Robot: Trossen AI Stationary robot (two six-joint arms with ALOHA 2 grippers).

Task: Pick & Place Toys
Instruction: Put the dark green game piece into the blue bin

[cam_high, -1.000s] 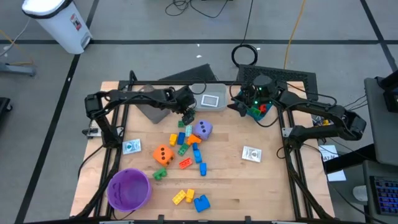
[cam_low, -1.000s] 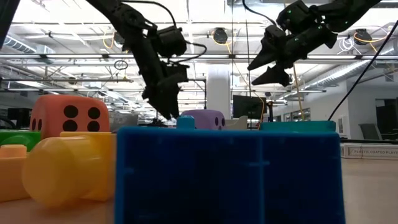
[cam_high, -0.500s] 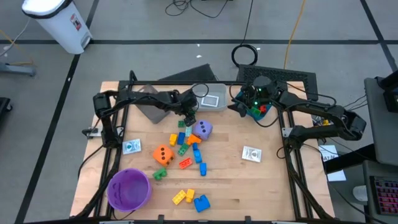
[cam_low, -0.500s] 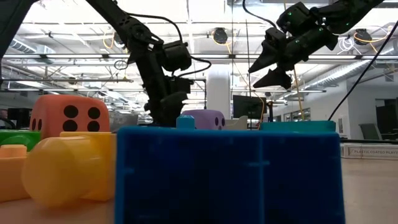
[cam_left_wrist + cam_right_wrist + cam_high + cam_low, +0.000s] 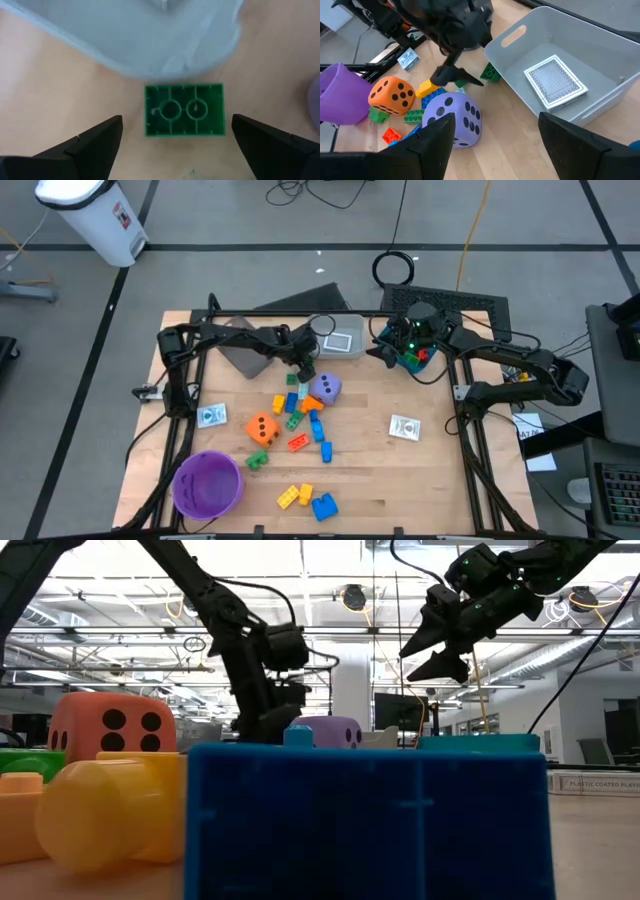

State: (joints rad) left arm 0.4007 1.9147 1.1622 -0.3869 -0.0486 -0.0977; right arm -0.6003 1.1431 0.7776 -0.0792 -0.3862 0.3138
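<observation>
1. The green brick (image 5: 183,110) lies flat on the wooden table (image 5: 440,470), studs down so its hollow underside shows, just in front of the white bin (image 5: 340,340), at about 11 o'clock from the purple die (image 5: 325,388).
2. The left gripper (image 5: 175,145) hangs directly over this brick with its fingers (image 5: 85,145) spread wide, one on either side and clear of it; nothing is held.
3. Compared with a second ago, the left gripper sits lower in the low view, now down behind the purple die.
4. The other toys have not moved: the orange die (image 5: 262,429) sits at 8 o'clock from the purple die, with a loose cluster of blue, yellow, orange and green bricks between and below them.
5. A yellow brick (image 5: 293,496) and a blue brick (image 5: 324,506) lie near the front edge, at 6 o'clock from the cluster.
6. One whitish card (image 5: 405,427) lies at 4 o'clock from the purple die, another (image 5: 211,415) at 8 o'clock, and a third (image 5: 555,81) rests inside the white bin.
7. The purple bowl (image 5: 208,483) stands at the front left corner.
8. The right gripper (image 5: 440,640) hovers high over the teal bin (image 5: 412,358), as before, its fingers apart and empty.
</observation>
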